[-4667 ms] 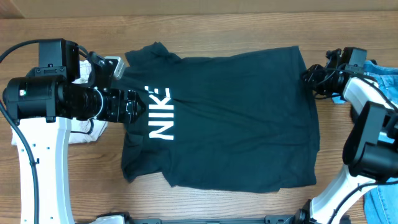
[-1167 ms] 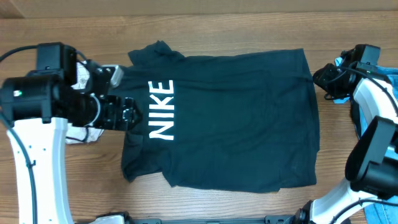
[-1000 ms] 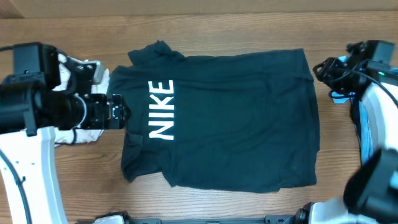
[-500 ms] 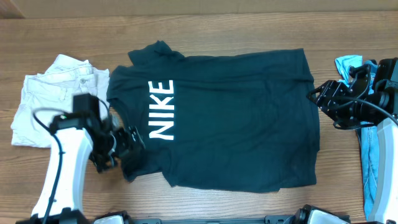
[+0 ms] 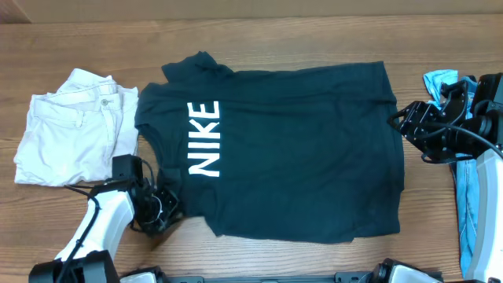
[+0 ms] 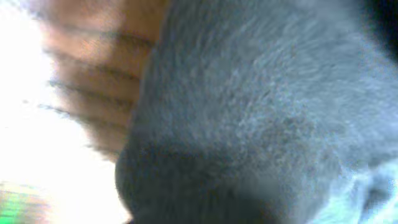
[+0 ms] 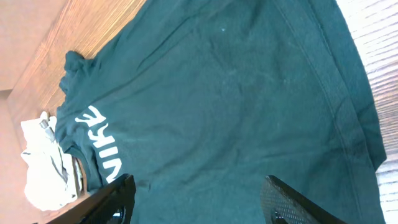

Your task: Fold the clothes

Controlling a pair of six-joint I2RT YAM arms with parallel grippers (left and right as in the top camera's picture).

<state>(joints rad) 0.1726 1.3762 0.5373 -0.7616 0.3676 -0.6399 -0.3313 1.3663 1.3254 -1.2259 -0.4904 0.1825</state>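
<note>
The clothes, a very dark T-shirt (image 5: 291, 149) with white "NIKE" letters, lie spread flat across the table. My left gripper (image 5: 163, 209) is low at the shirt's near-left corner, by the sleeve. In the left wrist view blurred dark fabric (image 6: 261, 112) fills most of the frame, so the jaws are hidden. My right gripper (image 5: 406, 126) hovers at the shirt's right edge. In the right wrist view it (image 7: 205, 208) stands open, fingers wide apart above the shirt (image 7: 217, 93), holding nothing.
Cream-white shorts (image 5: 71, 137) lie left of the shirt and also show in the right wrist view (image 7: 43, 168). A light blue cloth (image 5: 440, 79) and light blue jeans (image 5: 470, 212) lie at the right edge, under the right arm. Bare wood runs along the far side.
The left arm has swung from the shirt's left side, over the shorts, down to its near-left corner, uncovering the shorts. The right gripper rose and shifted at the right edge, then held still.
</note>
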